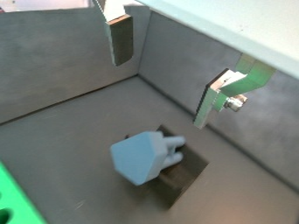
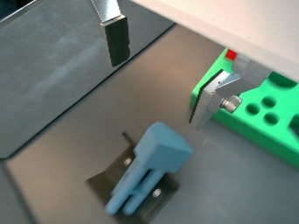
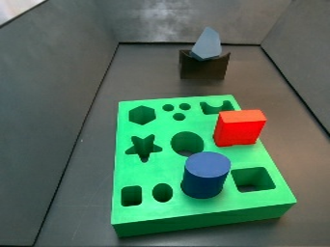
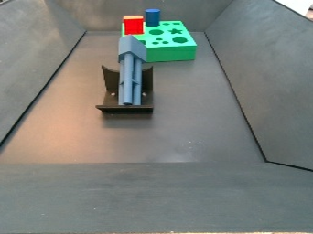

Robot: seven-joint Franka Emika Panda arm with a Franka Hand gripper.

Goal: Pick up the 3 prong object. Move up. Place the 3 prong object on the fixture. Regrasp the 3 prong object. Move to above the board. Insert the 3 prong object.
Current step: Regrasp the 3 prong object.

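Fingers first: two flat silver plates with dark pads [image 1: 121, 44] frame both wrist views, spread wide with nothing between them. That puts the end effector [image 2: 158, 74] above the 3 prong object [image 2: 149, 164], clear of it and not touching. Neither side view shows the end effector at all, so how high it sits above the piece is hard to judge.

Below the open jaws, the slate-blue 3 prong object [image 4: 131, 64] rests on the fixture [image 4: 124, 96], leaning along the dark bracket with its pointed end up, as a side view shows [image 3: 207, 41]. By the look of it the placing is done and the regrasp is the step in hand.

To do it well, I'd say: centre the jaws over the piece's long body, line the pads up with its flat flanks rather than the pointed lobes, and come straight down. Closing off-centre could twist it on the bracket or tip it onto the counter [image 4: 184, 128].

Well apart sits the green board [image 3: 168, 145], carrying a red cube [image 3: 241, 126] and a dark blue cylinder [image 3: 206, 175]; several cut-outs remain free.
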